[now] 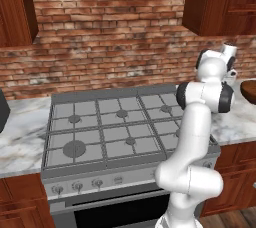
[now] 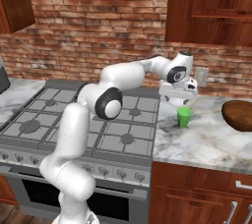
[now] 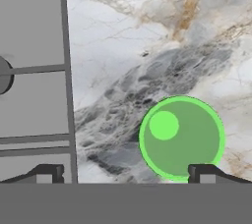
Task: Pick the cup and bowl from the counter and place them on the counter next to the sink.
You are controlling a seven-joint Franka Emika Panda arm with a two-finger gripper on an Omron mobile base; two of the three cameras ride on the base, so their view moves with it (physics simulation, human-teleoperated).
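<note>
The cup (image 2: pixel 184 117) stands upright on the counter (image 2: pixel 206 139), just right of the stove (image 2: pixel 74 120) and free of any grip. The gripper (image 2: pixel 181 101) hangs above it, pointing straight down, which suits a top-down grasp on a small handleless cup.

In the hand view the fingertips (image 3: pixel 47 174) are wide apart, with nothing between them. The cup (image 3: pixel 181 138) sits off-centre there: its rim lies against the right-hand tip, not midway. Judgement: the hand needs a sideways shift toward the cup before descending, or one finger will land on the rim and tip it.

The bowl (image 2: pixel 238 115) rests further right on the same counter, well apart from the cup, so it should not interfere with this pick. It is untouched; in the left base view its edge (image 1: pixel 248 91) shows past the arm. Cup-first order looks sensible: it is the nearer item.
</note>
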